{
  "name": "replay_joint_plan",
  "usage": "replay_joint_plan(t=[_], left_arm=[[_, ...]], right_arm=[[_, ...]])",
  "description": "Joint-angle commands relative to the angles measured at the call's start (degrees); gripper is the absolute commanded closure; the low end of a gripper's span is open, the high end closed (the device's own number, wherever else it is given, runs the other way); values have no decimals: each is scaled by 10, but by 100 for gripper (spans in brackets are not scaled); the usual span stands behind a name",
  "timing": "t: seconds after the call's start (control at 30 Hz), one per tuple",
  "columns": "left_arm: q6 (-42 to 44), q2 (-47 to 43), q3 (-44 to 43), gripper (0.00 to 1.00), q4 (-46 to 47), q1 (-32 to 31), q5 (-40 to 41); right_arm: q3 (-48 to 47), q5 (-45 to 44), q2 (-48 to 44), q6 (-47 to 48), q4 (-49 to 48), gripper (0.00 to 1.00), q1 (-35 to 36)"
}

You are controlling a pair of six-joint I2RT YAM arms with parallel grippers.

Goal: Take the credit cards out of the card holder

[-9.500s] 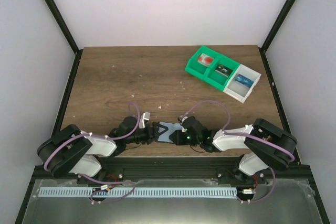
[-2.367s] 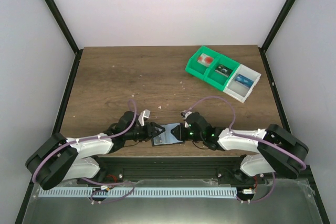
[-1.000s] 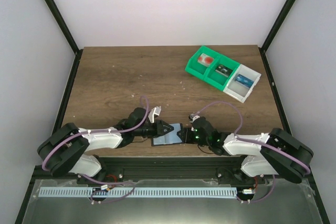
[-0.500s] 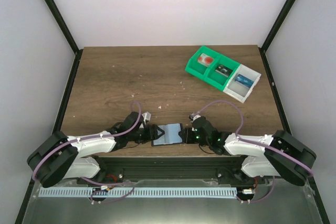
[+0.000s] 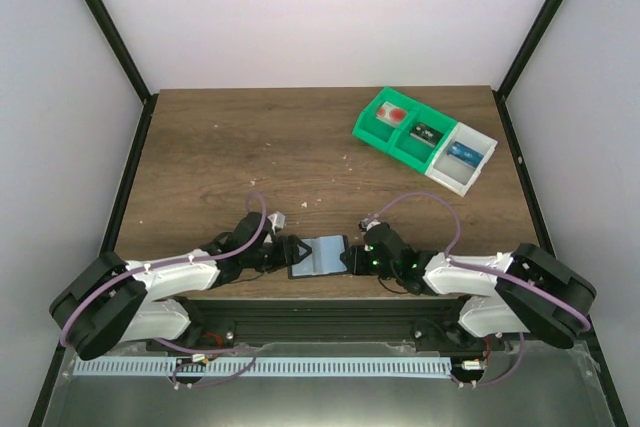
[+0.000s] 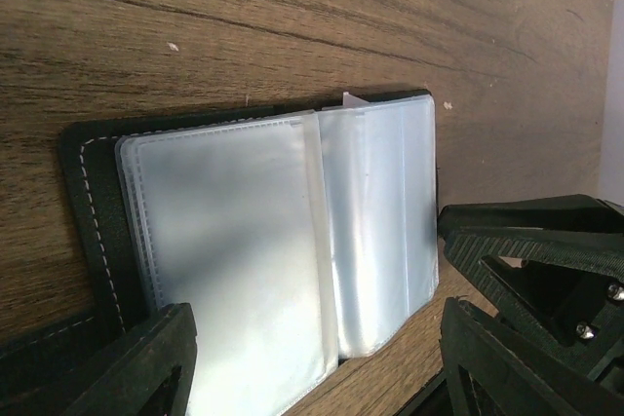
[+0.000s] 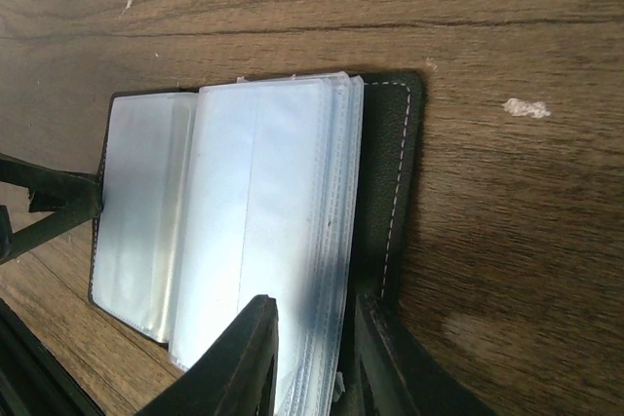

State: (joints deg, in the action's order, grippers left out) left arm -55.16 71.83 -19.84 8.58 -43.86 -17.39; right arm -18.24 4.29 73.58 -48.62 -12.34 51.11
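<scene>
At the middle of the desk's near edge, you had the card holder (image 5: 320, 254) lying flat and spread open, its clear sleeves (image 6: 224, 241) facing up and the black cover against the wood. That suits the job, since it puts the pocket mouths where a finger can reach them.

Your right end effector (image 5: 351, 260) had its fingers drawn close together on the holder's right end. In the right wrist view they stood a little apart over the stacked sleeve edges, pinching nothing. I did not read that as an anchor, so the holder could slide when something was pulled out of it.

Your left end effector (image 5: 287, 250) sat low at the opposite end with its fingers spread wide, gripping nothing. The holder's left end lay between them, so this arm looked free for picking.

The sleeves looked pale and glossy in both wrist views, so I could not tell whether any of them held a card.

Well apart, toward the far right corner of the desk (image 5: 230, 147), the green and white trays (image 5: 366, 113) stood in a slanted row, each compartment with a small item inside. They seemed the likely place for whatever you drew out.
</scene>
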Motion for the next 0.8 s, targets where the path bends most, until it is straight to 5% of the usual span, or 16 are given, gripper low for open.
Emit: replay_joint_plan(t=[0.0,0.77], left_arm=[[9,-5,-4,29,-25,4,7],[5,1,-9,29,-16,4,2]], right_arm=[[-12,2,13,0,-14,76,-1],[-6,16,25,-3,-34,77,-1]])
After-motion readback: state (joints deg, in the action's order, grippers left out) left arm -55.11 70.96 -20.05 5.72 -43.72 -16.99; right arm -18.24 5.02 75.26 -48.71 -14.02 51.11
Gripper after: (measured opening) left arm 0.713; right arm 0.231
